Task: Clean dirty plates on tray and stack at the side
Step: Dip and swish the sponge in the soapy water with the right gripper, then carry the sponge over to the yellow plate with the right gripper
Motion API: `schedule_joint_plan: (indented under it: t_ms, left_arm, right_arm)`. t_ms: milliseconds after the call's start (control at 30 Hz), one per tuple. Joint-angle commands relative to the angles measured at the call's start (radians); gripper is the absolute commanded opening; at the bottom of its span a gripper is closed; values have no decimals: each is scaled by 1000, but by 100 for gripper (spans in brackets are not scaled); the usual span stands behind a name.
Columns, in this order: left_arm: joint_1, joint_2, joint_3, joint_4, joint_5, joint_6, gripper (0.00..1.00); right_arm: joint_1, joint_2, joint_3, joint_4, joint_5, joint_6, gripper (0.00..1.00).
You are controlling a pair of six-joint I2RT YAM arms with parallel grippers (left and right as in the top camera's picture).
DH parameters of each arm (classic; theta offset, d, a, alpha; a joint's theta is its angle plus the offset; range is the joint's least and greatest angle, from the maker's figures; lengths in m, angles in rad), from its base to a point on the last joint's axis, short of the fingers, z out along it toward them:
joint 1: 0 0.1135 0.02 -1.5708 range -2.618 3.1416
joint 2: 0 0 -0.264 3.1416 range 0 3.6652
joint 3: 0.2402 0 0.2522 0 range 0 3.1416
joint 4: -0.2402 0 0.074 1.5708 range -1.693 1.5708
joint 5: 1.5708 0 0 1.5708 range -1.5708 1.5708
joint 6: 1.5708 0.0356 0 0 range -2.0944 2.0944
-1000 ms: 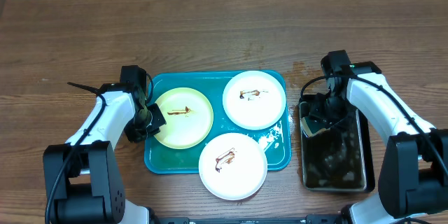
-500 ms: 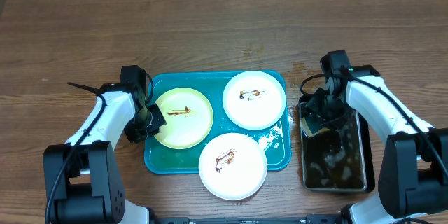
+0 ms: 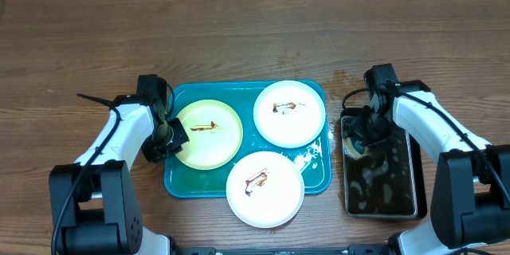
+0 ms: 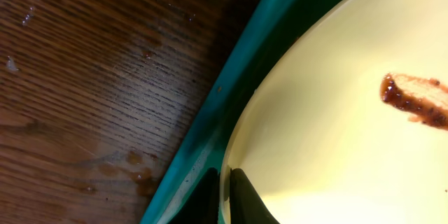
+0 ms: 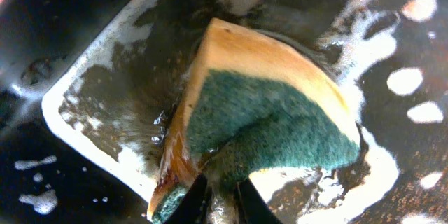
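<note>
On the teal tray (image 3: 182, 181) lie three plates, each with a brown smear. The pale yellow-green plate (image 3: 209, 134) is at its left, one white plate (image 3: 289, 113) at the back right, and another white plate (image 3: 264, 189) overhangs the front rim. My left gripper (image 3: 169, 138) is shut on the left rim of the yellow-green plate (image 4: 336, 140), one finger above and one below. My right gripper (image 3: 360, 137) is over the black tray (image 3: 381, 177), shut on a wet yellow-and-green sponge (image 5: 266, 119) that is squeezed and bent between the fingers.
The black tray holds dark soapy water with foam patches (image 5: 409, 80). Foam specks lie on the teal tray's right side (image 3: 312, 155). Wet spots mark the wooden table (image 3: 339, 80) between the trays. A black cable tie (image 3: 94, 98) sticks out by the left arm.
My right gripper has closed on the sponge in the black tray and shifted slightly. The left gripper and all three plates have stayed put.
</note>
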Motion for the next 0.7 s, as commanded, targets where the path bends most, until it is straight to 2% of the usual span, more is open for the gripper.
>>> schedule_joint_plan:
  t_ms: [0, 133, 267, 400, 567, 667]
  left_arm:
    - [-7, 3, 14, -2, -13, 5, 9]
    - [-7, 3, 14, -1, -13, 5, 9]
    - [-7, 3, 15, -2, -13, 5, 9]
    - [-7, 3, 15, -2, -12, 5, 8]
    - [-7, 3, 15, -2, -12, 5, 8]
    - [-7, 3, 15, -3, -12, 5, 9]
  right_arm:
    - [-2, -10, -19, 13, 17, -61, 6]
    - [-2, -10, -26, 30, 16, -171, 4]
    - [-2, -10, -27, 76, 16, -356, 4]
    - [-2, -10, -27, 139, -2, -444, 4]
    - [-1, -10, -27, 221, -152, -577, 4]
    - [-1, -10, -27, 261, -171, -579, 4]
